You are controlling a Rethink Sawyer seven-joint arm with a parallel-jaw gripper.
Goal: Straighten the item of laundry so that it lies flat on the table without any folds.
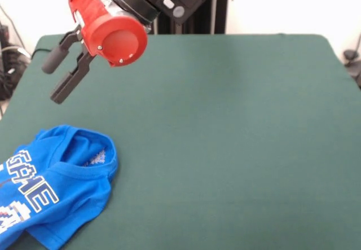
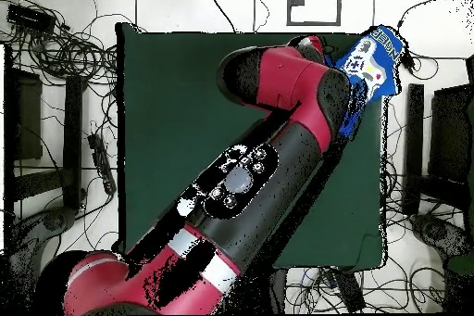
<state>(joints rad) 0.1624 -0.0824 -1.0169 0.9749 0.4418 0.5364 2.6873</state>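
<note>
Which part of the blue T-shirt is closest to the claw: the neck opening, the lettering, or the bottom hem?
The neck opening of the T-shirt. It faces up-table, below the open claw; the white lettering sits nearer the camera.

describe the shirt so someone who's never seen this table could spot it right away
Start from the dark green table and go to its corner in the front view's lower left. The T-shirt lies there crumpled, partly past the picture's edge. It is the only bright blue thing, with white pixel lettering.
</note>
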